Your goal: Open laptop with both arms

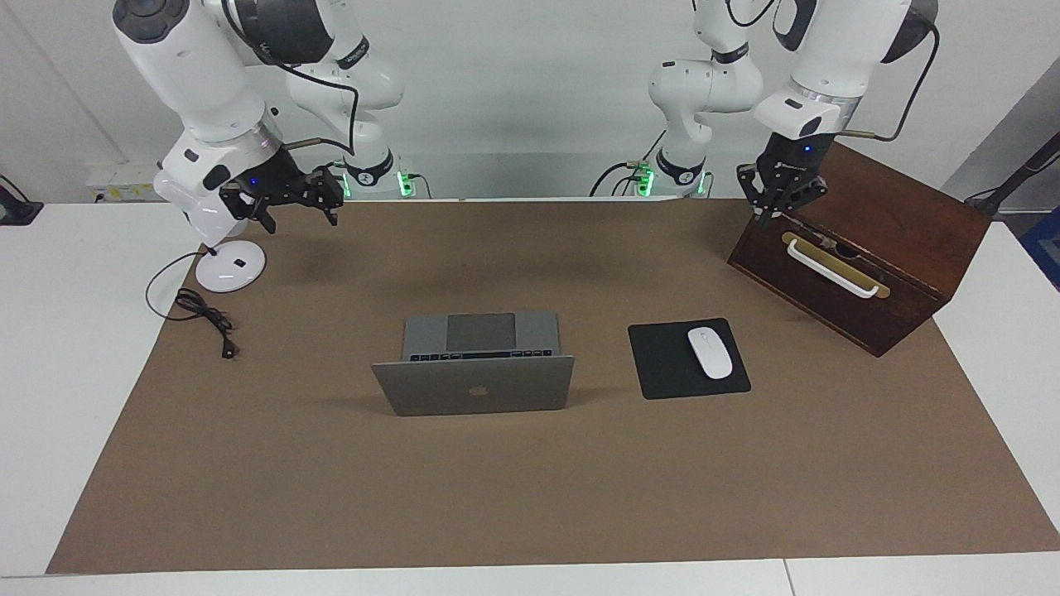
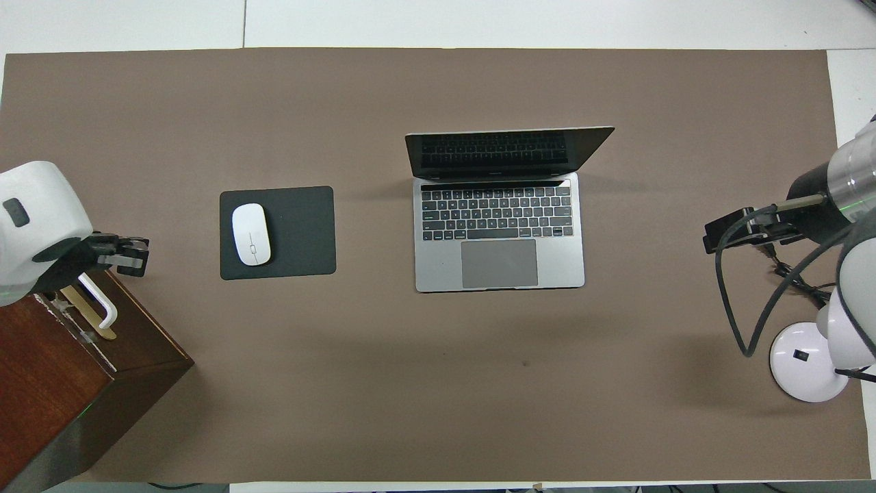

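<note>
Bright, even, diffuse light from above in both views. Soft broad shadows on brown mat (image 1: 530, 463), darkest patch nearer robots than laptop (image 1: 474, 364); thin dark shadow at laptop lid base. Wooden box (image 1: 861, 248) casts soft shadow on mat beside it. Laptop screen (image 2: 503, 152) dark, faint keyboard reflection, no harsh glare. White surface (image 1: 58, 348) near washed out. Focus sharp on mat objects; left arm's wrist housing (image 2: 31, 226) large and slightly soft at overhead view's edge.
</note>
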You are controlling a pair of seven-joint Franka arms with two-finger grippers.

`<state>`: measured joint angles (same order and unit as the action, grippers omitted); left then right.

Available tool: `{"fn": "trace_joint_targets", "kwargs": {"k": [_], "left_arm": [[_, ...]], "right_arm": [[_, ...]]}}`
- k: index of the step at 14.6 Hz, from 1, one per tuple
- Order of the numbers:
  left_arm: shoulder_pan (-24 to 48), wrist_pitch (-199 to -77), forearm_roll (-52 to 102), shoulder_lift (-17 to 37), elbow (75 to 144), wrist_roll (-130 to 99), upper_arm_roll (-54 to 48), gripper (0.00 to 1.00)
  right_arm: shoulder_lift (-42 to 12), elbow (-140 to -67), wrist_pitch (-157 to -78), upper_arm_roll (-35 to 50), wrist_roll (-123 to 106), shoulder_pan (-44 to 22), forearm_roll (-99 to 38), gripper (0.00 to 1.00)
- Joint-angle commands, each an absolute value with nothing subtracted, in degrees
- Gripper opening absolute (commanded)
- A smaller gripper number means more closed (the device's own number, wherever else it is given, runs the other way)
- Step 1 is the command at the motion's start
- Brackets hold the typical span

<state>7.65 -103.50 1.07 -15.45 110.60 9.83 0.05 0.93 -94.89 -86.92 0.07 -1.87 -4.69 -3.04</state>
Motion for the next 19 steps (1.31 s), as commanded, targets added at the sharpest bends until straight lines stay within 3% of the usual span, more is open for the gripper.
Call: {"fn": "trace_joint_targets", "kwargs": {"k": [1, 2, 4, 19], "left_arm": [[5.64, -100.29, 0.00, -15.82, 109.25, 10.37, -0.09, 0.05], [4.23, -99.33, 0.00, -15.82, 108.73, 10.37, -0.26, 0.22], [3.87, -98.00, 0.00, -15.82, 108.46, 10.28, -0.09, 1.00], [2.11, -100.28, 0.09, -16.79, 107.49, 7.74, -0.09, 1.00]], "right_arm": [[0.26, -94.22, -88.24, -0.61, -1.05, -4.83, -3.43, 1.00], [0.26, -94.22, -87.98, -0.62, -1.05, -4.49, -3.43, 1.00], [0.26, -94.31, -87.98, -0.62, -1.06, -3.96, -3.43, 1.00], [3.16, -93.87, -88.59, -1.05, -1.06, -3.17, -2.72, 1.00]]}}
